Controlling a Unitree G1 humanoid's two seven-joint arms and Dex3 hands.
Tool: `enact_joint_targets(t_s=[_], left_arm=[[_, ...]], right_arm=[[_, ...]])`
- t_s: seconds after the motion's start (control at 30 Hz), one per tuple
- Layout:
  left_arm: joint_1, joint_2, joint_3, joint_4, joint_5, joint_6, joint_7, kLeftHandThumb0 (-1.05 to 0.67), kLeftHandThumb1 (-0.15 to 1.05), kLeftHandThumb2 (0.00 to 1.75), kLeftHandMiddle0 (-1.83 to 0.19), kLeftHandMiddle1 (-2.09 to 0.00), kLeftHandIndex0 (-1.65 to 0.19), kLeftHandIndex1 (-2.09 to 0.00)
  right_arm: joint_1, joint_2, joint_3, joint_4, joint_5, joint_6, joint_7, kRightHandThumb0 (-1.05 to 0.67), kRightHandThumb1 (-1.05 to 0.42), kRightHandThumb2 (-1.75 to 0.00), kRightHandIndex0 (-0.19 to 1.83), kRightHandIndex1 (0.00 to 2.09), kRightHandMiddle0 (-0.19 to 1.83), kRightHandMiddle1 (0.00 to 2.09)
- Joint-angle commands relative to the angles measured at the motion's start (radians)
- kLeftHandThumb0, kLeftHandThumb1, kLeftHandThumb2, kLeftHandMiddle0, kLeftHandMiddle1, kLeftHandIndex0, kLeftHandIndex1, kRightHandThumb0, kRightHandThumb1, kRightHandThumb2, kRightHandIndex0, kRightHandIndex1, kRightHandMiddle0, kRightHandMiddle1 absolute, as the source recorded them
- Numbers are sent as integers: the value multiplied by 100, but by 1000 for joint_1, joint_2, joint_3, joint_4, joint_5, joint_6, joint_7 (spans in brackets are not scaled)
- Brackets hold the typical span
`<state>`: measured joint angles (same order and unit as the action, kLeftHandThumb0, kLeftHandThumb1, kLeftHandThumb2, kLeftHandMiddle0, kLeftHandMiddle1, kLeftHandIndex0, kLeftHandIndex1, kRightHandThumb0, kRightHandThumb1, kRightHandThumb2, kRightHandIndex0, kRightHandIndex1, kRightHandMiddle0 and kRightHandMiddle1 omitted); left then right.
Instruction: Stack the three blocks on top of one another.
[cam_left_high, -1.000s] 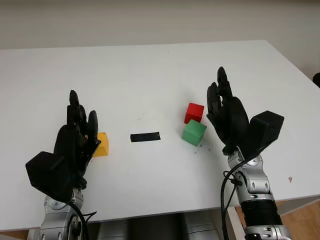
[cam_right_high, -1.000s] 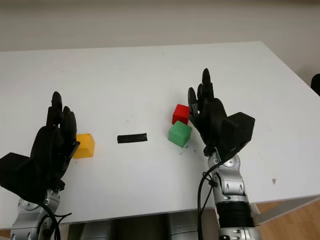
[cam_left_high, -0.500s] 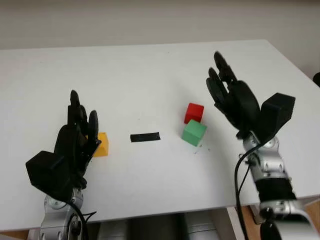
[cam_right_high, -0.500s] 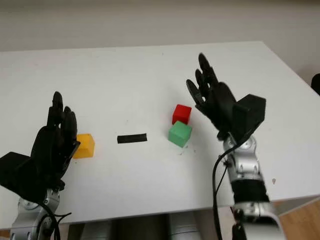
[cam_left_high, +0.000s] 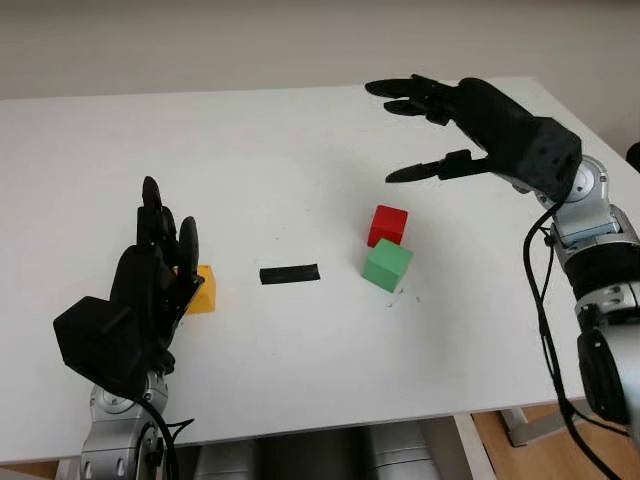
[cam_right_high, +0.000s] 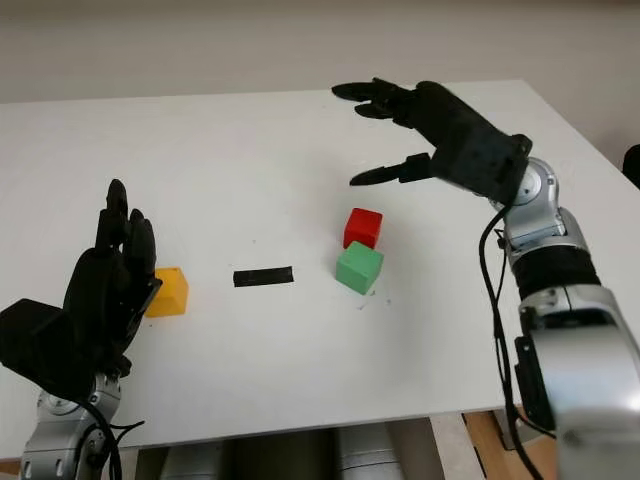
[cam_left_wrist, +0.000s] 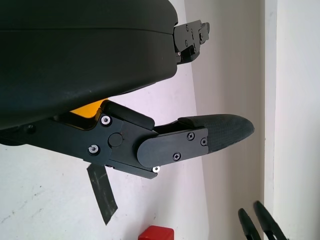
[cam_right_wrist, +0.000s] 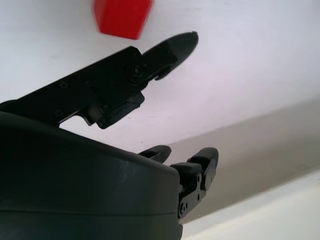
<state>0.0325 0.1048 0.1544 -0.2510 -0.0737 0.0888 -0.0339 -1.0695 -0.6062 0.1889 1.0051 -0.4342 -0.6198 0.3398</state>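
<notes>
On our white table (cam_left_high: 300, 150) against a pale wall lie three separate blocks, red (cam_left_high: 388, 225), green (cam_left_high: 387, 265), yellow (cam_left_high: 201, 289); our left hand (cam_left_high: 150, 290) and raised right hand (cam_left_high: 450, 125) are open, holding nothing

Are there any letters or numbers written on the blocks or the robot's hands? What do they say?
None: nothing here carries readable writing.
Red block, green block and yellow block: plain faces.
Black tape strip and white table: no writing.
Left hand, open by the yellow block, and right hand, open above the red block: no labels.
</notes>
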Motion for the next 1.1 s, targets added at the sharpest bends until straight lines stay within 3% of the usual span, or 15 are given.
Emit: enact_joint_targets(t_s=[0.0, 0.13, 0.27, 0.53, 0.8, 1.07], left_arm=[[-21, 14, 4, -13, -1, -4, -5, -74, 105, 60, 19, 0, 19, 0], [-30, 18, 6, -7, -6, 2, -7, -74, 105, 59, 19, 0, 19, 0], [-31, 20, 7, -7, -1, 8, -3, -74, 105, 60, 19, 0, 19, 0], [-31, 14, 6, -6, -5, 20, 2, -74, 105, 59, 19, 0, 19, 0], [-29, 17, 3, -2, 1, 18, 1, -74, 105, 60, 19, 0, 19, 0], [-25, 13, -2, -4, 3, 22, 1, -73, 105, 60, 19, 0, 19, 0]], right_arm=[[-57, -35, 48, 13, -68, -32, -48, -48, -79, -6, 35, 23, 23, 50], [-112, -68, 175, 56, -251, -109, -171, -33, -80, -6, 32, 21, 21, 46], [-162, -116, 322, 74, -477, -178, -406, -34, -78, -5, 40, 16, 33, 25], [-262, -145, 570, 138, -799, -190, -829, -43, -77, -5, 46, 15, 43, 21], [-294, -135, 681, 192, -881, -192, -988, -41, -78, -5, 47, 12, 47, 18], [-268, -120, 680, 220, -829, -222, -972, -42, -80, -6, 47, 9, 49, 14]])
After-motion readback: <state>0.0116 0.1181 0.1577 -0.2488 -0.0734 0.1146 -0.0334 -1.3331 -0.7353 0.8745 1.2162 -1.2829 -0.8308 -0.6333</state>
